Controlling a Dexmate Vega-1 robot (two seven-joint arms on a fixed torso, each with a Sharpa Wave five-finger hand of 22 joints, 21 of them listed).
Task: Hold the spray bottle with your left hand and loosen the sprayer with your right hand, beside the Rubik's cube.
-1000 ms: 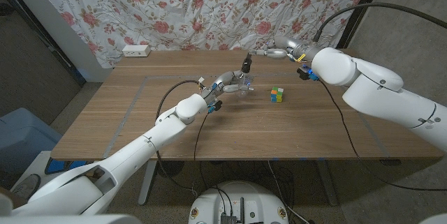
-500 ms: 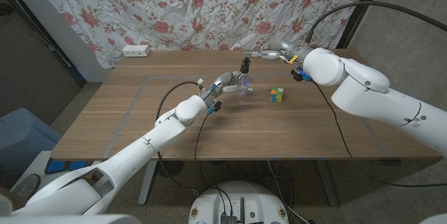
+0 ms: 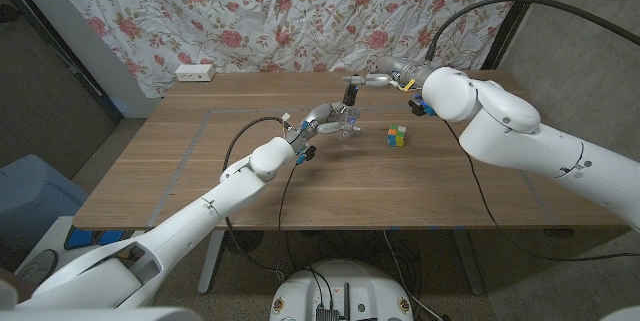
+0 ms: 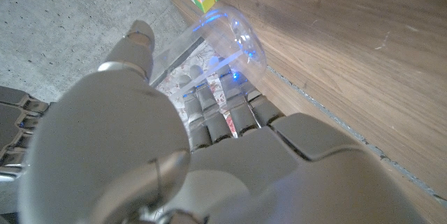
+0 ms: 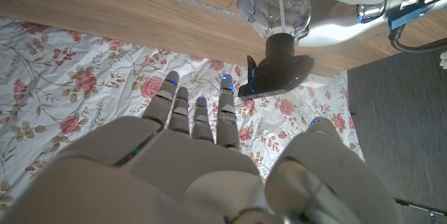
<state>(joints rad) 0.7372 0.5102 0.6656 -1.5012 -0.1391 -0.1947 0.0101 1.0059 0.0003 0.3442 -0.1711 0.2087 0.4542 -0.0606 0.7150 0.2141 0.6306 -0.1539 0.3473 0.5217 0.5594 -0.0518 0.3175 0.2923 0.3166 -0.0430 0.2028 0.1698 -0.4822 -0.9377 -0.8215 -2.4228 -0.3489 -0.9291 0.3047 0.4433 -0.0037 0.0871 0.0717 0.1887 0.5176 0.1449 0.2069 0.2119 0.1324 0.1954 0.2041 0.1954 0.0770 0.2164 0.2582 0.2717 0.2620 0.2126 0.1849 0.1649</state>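
Left hand is wrapped round the clear bottle, upright above the table just left of the cube — w/ a small gap. Right hand is up by the black sprayer, fingers spread — fingertips right at it, can't tell if gripping.

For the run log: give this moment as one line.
left hand grips spray bottle upright | right hand open at black sprayer, no grip yet | Rubik's cube beside bottle
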